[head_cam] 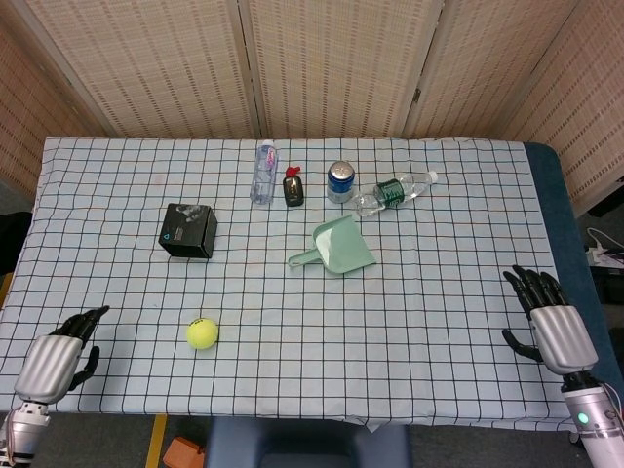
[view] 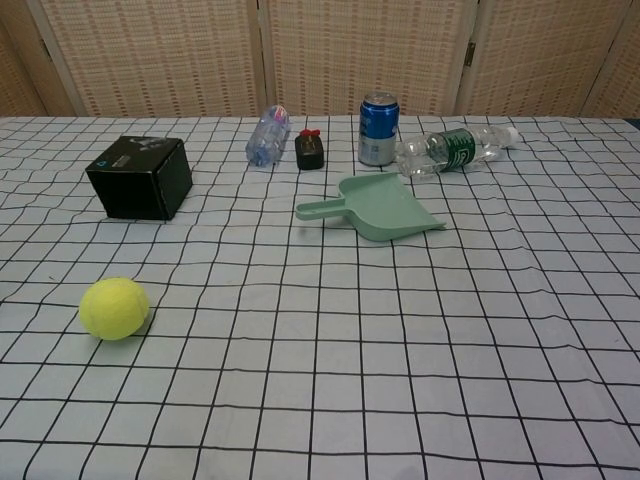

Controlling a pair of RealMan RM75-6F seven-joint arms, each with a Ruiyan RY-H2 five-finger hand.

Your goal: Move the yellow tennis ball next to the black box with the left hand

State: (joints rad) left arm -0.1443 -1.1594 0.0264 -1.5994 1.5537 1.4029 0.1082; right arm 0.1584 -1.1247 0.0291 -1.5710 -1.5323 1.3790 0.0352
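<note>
Resting fuzzy round yellow tennis ball (head_cam: 202, 333) w/ boxy black box (head_cam: 188, 230) apart, left hand (head_cam: 60, 356) empty, fingers spread

Toward the table's far edge I see a clear bottle (head_cam: 263, 173), a small black object (head_cam: 292, 187), a can (head_cam: 340, 181) and a green-labelled bottle (head_cam: 393, 191) lying down. Nearer the middle lies a green dustpan (head_cam: 338, 248).

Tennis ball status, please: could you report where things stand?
Left robot hand and right robot hand open, empty. Tennis ball untouched, apart from black box. Path between clear.
</note>
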